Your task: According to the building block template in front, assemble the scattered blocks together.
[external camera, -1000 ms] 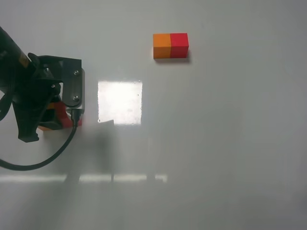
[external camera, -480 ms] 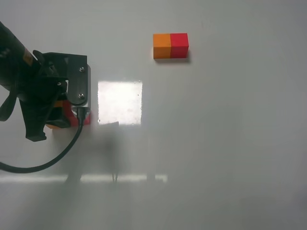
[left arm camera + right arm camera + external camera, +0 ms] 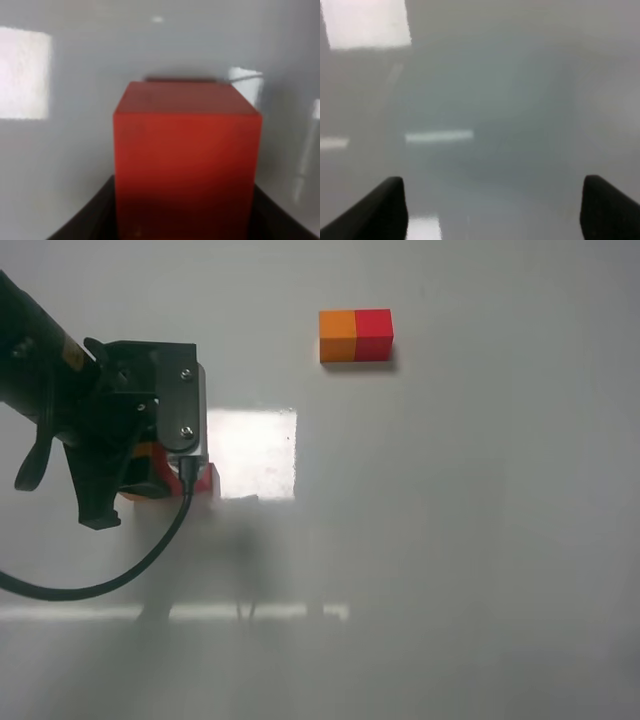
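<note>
Most of what matters sits under the left arm (image 3: 110,410), whose black wrist housing and looping cable cover the loose blocks from the high camera. Only a corner of the red cube (image 3: 205,480) pokes out beside the housing, and a sliver of the orange cube (image 3: 145,453) shows beneath it. I cannot tell whether the two touch. From the left wrist the red cube fills the middle of the view, a little blurred. The left tool (image 3: 182,225) is cut off at the frame edge, with just its dark fingers (image 3: 85,225) pressed close against the cube's lower sides, so it appears to be pinching the red cube. The orange one does not appear there at all. The right tool (image 3: 495,210) is out of the high view. Its own camera shows the two dark tips spread wide, with only the hazy grey tabletop (image 3: 450,540) between them. The building block template (image 3: 356,335), orange half to the left and red half to the right, lies alone at the far side, well apart from the arm. Compared with a second ago, the left arm has shifted right across the high view, bringing the red cube along. Its housing now overlaps the edge of the bright reflected patch (image 3: 255,450), which it stood clear of before. The template has not moved.
</note>
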Robot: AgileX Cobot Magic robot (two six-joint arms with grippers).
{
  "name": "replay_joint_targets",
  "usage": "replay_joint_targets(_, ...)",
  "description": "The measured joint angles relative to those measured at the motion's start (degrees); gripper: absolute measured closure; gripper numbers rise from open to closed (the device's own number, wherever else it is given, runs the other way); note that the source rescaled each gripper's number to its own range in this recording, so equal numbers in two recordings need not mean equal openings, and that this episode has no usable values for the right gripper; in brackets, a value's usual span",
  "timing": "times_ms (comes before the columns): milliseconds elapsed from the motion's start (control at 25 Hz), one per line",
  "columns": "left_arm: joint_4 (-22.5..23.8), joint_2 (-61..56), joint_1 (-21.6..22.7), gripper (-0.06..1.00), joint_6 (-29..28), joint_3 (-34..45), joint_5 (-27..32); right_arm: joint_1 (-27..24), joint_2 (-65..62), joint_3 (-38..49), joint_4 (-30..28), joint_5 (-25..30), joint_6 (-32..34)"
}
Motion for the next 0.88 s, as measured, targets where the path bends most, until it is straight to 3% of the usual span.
replay_joint_targets(880,-1.4,15.4,-9.5,0.94,0.1,-18.2,1.1,0.0,0.0,0.0,0.0,0.0,0.0)
